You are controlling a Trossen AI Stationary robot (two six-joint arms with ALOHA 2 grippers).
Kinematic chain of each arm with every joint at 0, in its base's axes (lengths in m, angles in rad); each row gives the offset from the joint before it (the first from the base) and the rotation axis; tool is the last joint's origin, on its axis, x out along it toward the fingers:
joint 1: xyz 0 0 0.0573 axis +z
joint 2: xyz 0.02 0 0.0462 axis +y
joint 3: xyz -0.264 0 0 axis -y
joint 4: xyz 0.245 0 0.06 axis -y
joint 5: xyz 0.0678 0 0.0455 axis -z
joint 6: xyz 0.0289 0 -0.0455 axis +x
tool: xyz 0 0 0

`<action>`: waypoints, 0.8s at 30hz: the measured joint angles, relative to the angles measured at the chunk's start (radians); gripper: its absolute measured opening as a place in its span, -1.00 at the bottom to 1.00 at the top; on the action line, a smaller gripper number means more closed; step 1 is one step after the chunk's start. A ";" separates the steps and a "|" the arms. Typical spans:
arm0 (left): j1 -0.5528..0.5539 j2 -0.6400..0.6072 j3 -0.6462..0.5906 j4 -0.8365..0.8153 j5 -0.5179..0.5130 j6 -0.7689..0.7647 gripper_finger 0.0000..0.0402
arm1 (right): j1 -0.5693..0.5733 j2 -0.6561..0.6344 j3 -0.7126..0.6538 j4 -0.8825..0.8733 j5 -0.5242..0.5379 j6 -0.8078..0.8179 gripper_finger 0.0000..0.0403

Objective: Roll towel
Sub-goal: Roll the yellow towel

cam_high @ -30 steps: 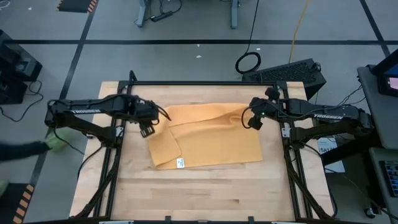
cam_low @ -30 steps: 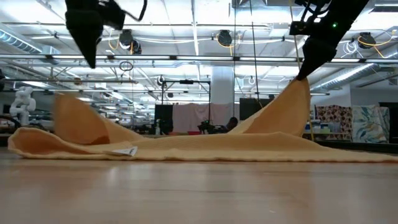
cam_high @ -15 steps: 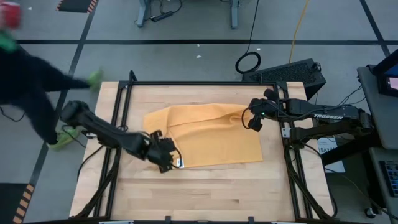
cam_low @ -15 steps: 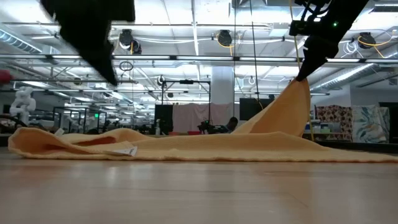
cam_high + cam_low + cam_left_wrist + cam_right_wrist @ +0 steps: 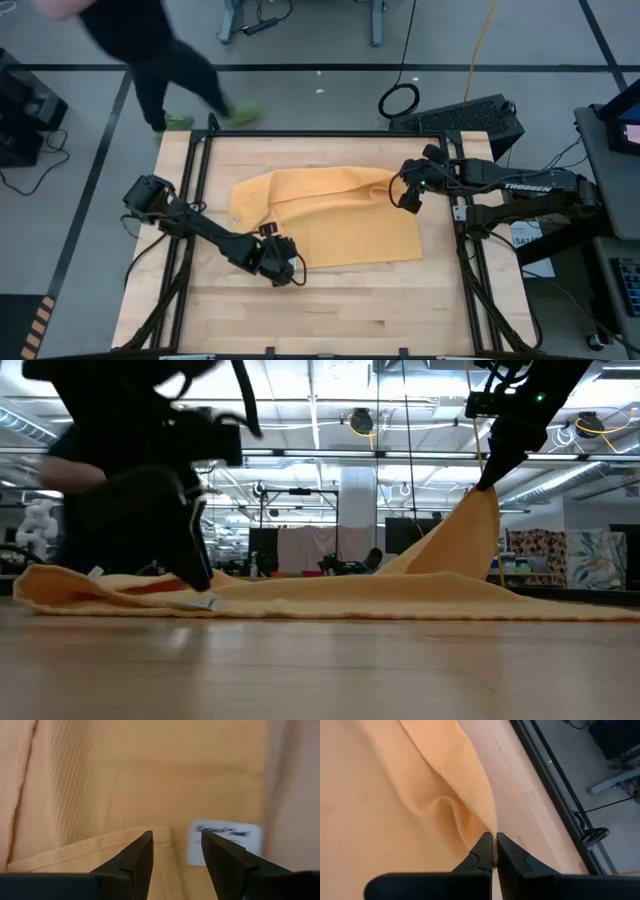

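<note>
1. High view. The towel (image 5: 335, 215) lies flat near the table's (image 5: 330, 310) centre, one strip folded over along its 9 o'clock side. The left gripper (image 5: 283, 273), at the towel's 10 o'clock corner a second ago, has swung across to its 7 o'clock corner. The right gripper (image 5: 408, 196) has not moved from the 2 o'clock corner. A person (image 5: 150, 40) walks past beyond the table's far edge.
2. Low view. The left gripper (image 5: 200, 585) has dropped from well above the cloth to the label (image 5: 203, 602) at the near edge; the corner it was beside has sunk flat. The right gripper (image 5: 487, 478) keeps its corner lifted in a peak.
3. Left wrist view. Fingers (image 5: 140, 855) apart, straddling the folded hem just beside the label (image 5: 225, 842); nothing is gripped.
4. Right wrist view. Fingers (image 5: 482, 855) closed together on a pinch of towel (image 5: 385, 810) edge.
5. Reading. Rolling has not yet begun; the left arm appears to be taking a new hold at the near corner.
</note>
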 joint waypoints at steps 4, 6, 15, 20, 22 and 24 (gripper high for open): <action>0.025 0.022 0.000 0.005 0.028 0.000 -0.16 | 0.000 0.000 0.000 -0.001 -0.003 0.000 -1.00; 0.037 0.031 0.000 0.000 0.045 0.001 -0.22 | 0.000 0.000 0.000 -0.001 -0.002 -0.002 -1.00; 0.062 0.042 0.001 -0.019 0.050 -0.005 -0.95 | 0.000 0.000 0.000 -0.008 -0.002 -0.003 -1.00; 0.030 -0.051 0.028 -0.057 0.044 -0.093 -0.98 | 0.001 0.000 0.000 -0.060 -0.003 0.024 -1.00; 0.009 -0.098 0.036 -0.057 0.063 -0.139 -0.97 | 0.009 0.000 0.000 -0.085 -0.015 0.045 -1.00; -0.020 -0.135 0.048 -0.034 0.063 -0.180 -0.95 | 0.023 0.000 0.000 -0.108 -0.046 0.063 -1.00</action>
